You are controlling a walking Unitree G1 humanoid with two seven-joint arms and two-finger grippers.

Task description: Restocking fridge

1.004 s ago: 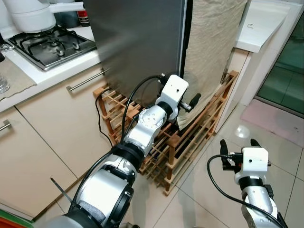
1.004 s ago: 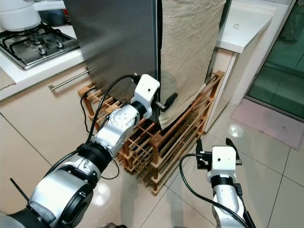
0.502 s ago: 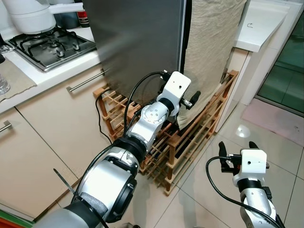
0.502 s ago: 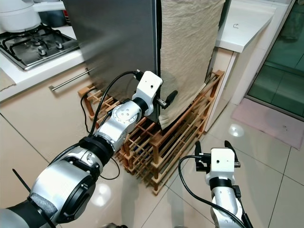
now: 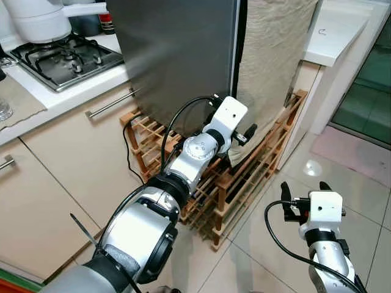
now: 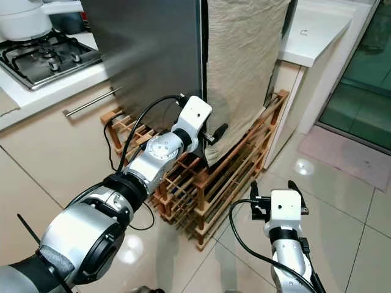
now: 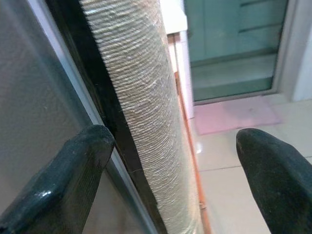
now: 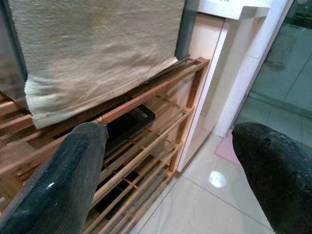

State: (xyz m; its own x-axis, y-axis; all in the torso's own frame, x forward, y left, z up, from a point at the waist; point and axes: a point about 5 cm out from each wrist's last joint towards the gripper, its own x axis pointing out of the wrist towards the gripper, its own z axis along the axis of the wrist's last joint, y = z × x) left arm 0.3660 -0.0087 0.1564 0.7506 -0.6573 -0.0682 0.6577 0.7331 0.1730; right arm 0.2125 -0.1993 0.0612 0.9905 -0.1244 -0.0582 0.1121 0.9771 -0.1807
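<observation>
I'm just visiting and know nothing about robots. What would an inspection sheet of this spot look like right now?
Surface: glossy tiled floor; white counter with a gas hob.
Job's things: steel fridge standing closed, a beige cloth hanging down its side by the door edge.
Clutter: wooden rack under the fridge; white pot on the hob.
Grippers: left gripper open, raised to the fridge's door edge, one finger on the steel side, the other beyond the cloth. Right gripper open, low over the floor, holding nothing.
Cables: black cable running down beside the rack; black cables looped on both arms.
Surroundings: cabinet drawers with bar handles; glass door.
</observation>
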